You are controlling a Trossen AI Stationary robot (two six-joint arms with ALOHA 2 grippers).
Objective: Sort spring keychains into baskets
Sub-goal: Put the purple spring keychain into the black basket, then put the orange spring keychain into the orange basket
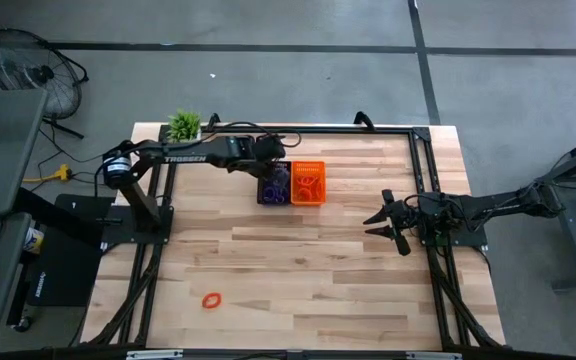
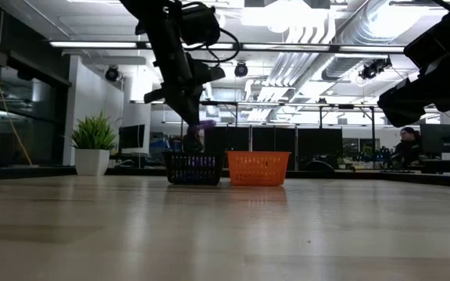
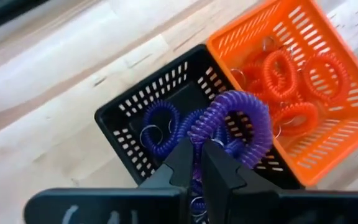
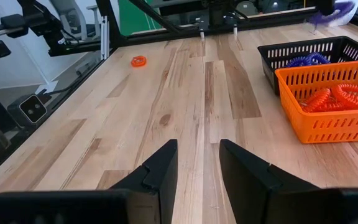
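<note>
Wooden counter (image 1: 308,260): left pincer (image 3: 196,163) pinching purple spring keychain (image 3: 241,121) over black basket (image 3: 120,134); light, springy, best gripped across its coil; right pincer (image 4: 197,158) spread.

Two baskets: one black basket (image 1: 274,186), one orange basket (image 1: 308,184) beside it. One orange keychain (image 1: 211,300) lies loose, well apart from the black basket. One potted plant (image 1: 184,125).

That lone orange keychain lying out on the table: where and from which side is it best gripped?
The orange keychain lies flat and alone on the bare table, far from both baskets. Probably best to come straight down from above and pinch across one side of the coil, one finger inside the loop, one outside.
</note>
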